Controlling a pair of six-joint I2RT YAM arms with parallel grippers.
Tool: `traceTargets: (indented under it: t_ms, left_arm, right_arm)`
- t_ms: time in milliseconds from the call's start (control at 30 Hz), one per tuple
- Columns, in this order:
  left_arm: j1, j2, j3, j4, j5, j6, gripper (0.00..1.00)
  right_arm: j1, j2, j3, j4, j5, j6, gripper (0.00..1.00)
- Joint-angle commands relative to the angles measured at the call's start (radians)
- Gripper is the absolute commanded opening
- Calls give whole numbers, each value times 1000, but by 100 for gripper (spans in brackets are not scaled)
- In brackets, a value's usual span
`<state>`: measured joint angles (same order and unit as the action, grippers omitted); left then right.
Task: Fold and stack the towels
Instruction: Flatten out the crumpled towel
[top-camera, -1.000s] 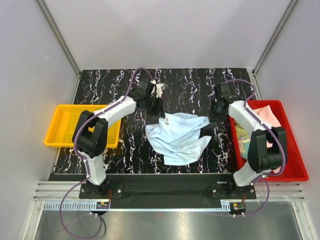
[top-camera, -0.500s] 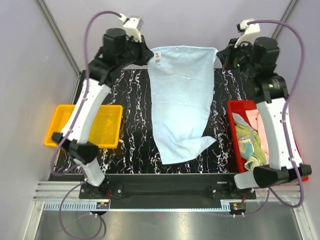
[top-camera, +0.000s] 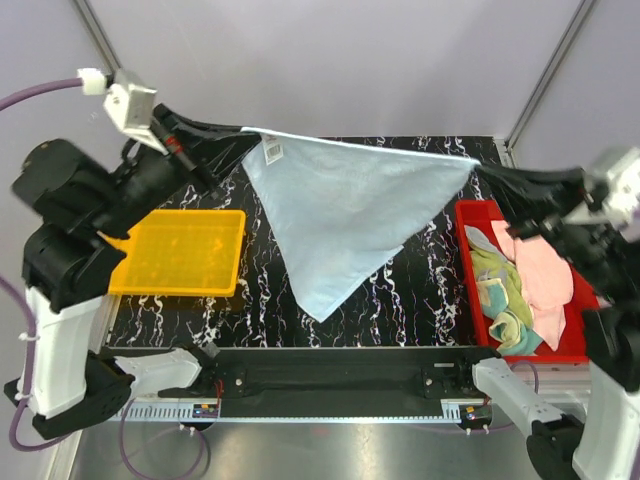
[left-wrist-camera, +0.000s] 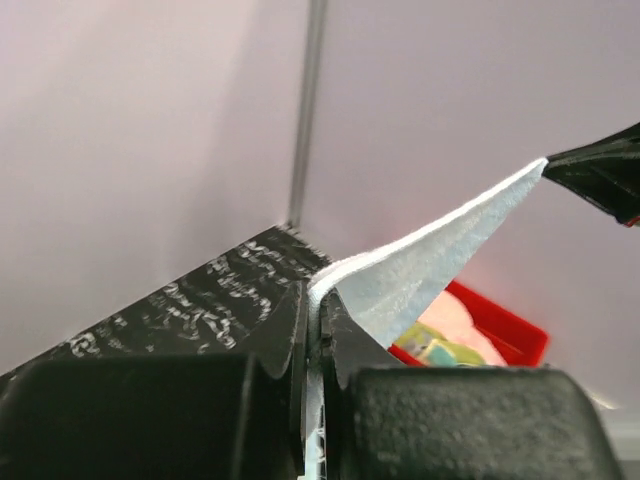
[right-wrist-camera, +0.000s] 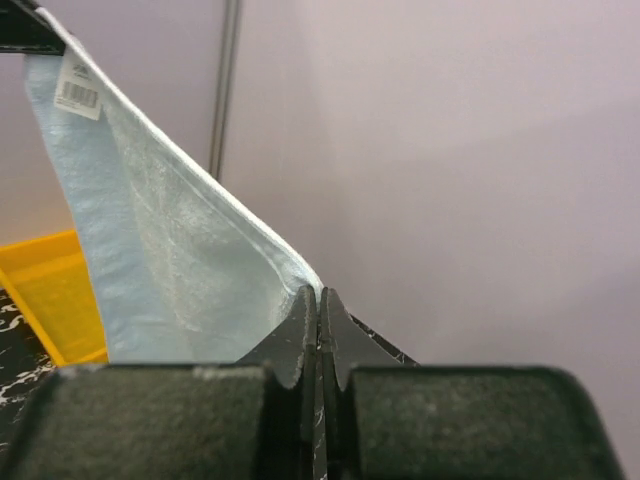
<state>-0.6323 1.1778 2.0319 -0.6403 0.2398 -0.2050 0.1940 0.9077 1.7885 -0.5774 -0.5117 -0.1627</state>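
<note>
- The left end effector (top-camera: 238, 134) is clamped on one top corner of the light blue towel (top-camera: 340, 215). Its wrist view shows the jaws pressed together with the cloth edge pinched between them.
- The right end effector (top-camera: 487, 170) is closed the same way on the other top corner, raised above the far left corner of the red tray (top-camera: 490, 208).
- Between the two grips the towel's top edge runs taut. The rest hangs as a triangle whose low tip is left of the red tray, over the worktop (top-camera: 420, 290). Whether the tip touches the worktop cannot be told.
- The step in hand looks like spreading this towel out before the first fold.
- The next move probably calls for laying it flat on the worktop left of the red tray, with even tension on both corners so it lands without creases.
- A pink towel (top-camera: 540, 270) and a yellow-green towel (top-camera: 495, 275) lie bunched inside the red tray, not yet folded.
</note>
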Motion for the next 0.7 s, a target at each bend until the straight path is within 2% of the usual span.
traceTargets:
  t_ms: [0, 100, 267, 400, 533, 633, 667]
  left_arm:
    - [-18, -33, -18, 62, 96, -49, 0]
    - [-27, -40, -18, 88, 150, -97, 0]
    - [-32, -15, 17, 97, 174, -128, 0]
    - [-32, 38, 62, 74, 104, -97, 0]
    - [-27, 155, 175, 10, -46, -27, 0]
    - [32, 250, 229, -9, -96, -42, 0]
    - [107, 276, 223, -2, -80, -59, 0]
  right_arm:
    - [-2, -81, -21, 19, -86, 49, 0]
    - [-2, -111, -50, 66, -119, 110, 0]
    - [-1, -101, -25, 77, -82, 114, 0]
    - [-1, -40, 18, 96, 1, 80, 0]
    - [-2, 69, 66, 106, 74, 48, 0]
    - [-1, 172, 72, 128, 117, 14, 0]
    - [-1, 200, 74, 137, 131, 6, 0]
